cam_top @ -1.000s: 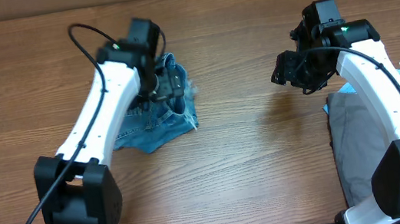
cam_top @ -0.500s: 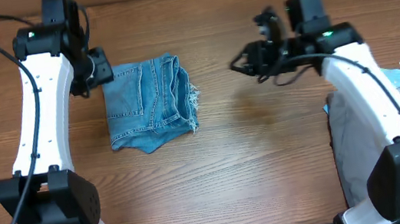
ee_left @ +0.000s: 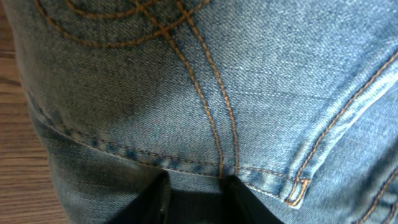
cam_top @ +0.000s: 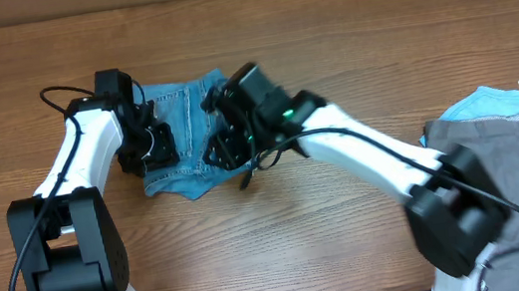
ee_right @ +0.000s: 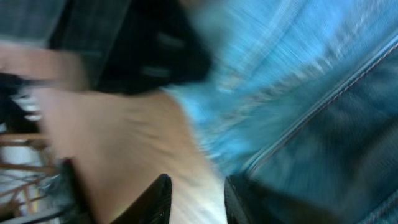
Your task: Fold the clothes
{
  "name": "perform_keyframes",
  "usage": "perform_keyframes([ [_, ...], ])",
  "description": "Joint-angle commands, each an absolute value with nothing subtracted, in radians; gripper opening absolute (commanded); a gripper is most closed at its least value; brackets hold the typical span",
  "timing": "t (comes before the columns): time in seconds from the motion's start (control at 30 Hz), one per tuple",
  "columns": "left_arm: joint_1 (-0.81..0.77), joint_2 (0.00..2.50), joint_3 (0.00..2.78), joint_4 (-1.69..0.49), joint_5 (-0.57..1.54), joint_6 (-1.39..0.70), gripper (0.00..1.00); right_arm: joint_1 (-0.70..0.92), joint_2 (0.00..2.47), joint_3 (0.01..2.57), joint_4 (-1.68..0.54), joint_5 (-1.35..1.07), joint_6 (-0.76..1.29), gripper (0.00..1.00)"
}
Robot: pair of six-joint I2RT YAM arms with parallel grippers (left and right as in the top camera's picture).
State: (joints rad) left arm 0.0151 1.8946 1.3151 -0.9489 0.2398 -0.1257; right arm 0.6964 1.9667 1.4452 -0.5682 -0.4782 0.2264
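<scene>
Folded jeans (cam_top: 185,115): on the table, between both grippers.
Left gripper (cam_top: 151,148): at their left edge.
Right gripper (cam_top: 227,146): at their right edge.

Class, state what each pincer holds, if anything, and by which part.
Cannot be told: left pincer sits at the left edge of the jeans, right pincer at the right edge.

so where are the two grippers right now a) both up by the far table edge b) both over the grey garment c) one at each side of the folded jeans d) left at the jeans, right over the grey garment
C: overhead, the left gripper sits at the left side of the folded jeans and the right gripper at their right, far from the grey garment.
</scene>
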Motion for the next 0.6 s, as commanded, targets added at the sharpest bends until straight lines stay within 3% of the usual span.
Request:
perform_keyframes([
  [0.0, 0.022, 1.893, 1.294, -0.963, 0.253, -0.100, 0.31, 0.662, 2.073, 1.447, -0.566, -0.339, 0.344, 0.21],
  [0.13, 0.022, 1.893, 1.295, -0.964, 0.253, -0.100, 0.31, 0.596, 2.155, 1.447, -0.610, -0.316, 0.451, 0.12],
  [0.2, 0.028, 1.892, 1.306, -0.973, 0.253, -0.100, 0.45, 0.564, 2.162, 1.447, -0.653, -0.319, 0.471, 0.11],
  [0.37, 0.053, 1.892, 1.389, -1.016, 0.258, -0.100, 0.51, 0.533, 2.148, 1.449, -0.711, -0.433, 0.366, 0.13],
  [0.4, 0.059, 1.892, 1.414, -1.028, 0.255, -0.100, 0.56, 0.533, 2.143, 1.449, -0.722, -0.439, 0.357, 0.13],
  [0.5, 0.088, 1.892, 1.498, -1.065, 0.233, -0.101, 0.87, 0.533, 2.117, 1.449, -0.754, -0.439, 0.332, 0.14],
  [0.57, 0.118, 1.892, 1.527, -1.060, 0.222, -0.100, 1.00, 0.533, 2.098, 1.449, -0.762, -0.439, 0.332, 0.15],
])
